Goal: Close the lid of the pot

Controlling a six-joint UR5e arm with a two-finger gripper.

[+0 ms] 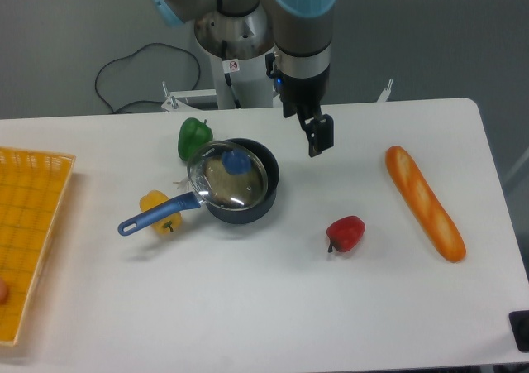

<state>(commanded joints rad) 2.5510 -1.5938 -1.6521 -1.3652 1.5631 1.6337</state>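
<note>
A: We see our pincer (pixel 319 138) hanging well above the table (pixel 248 307), and it holds nothing. Can we tell if its fingers are wide or narrow?

B: No, we see them from the side, so we cannot tell.

A: Where is the lid (pixel 229 174)?

B: It is down and to the left of the pincer, quite near. It sits on the pot (pixel 241 183), but pushed to the far side from the pincer. We can see a strip of the pot's rim on the pincer's side, so we think it is not shut right yet.

A: What could go wrong?

B: If we push the blue knob (pixel 237 160) too hard, the lid may slide off the far edge. The pot could also scoot away and bump the green pepper (pixel 194 138) or the yellow pepper (pixel 160 210) beside it. The glass may be slippery too.

A: What is inside the pot?

B: Through the glass we only see something brownish. We cannot tell what it is.

A: And the yellow basket (pixel 33 224), far left of the pincer?

B: It looks almost bare. One small round thing peeks in at its edge.
</note>
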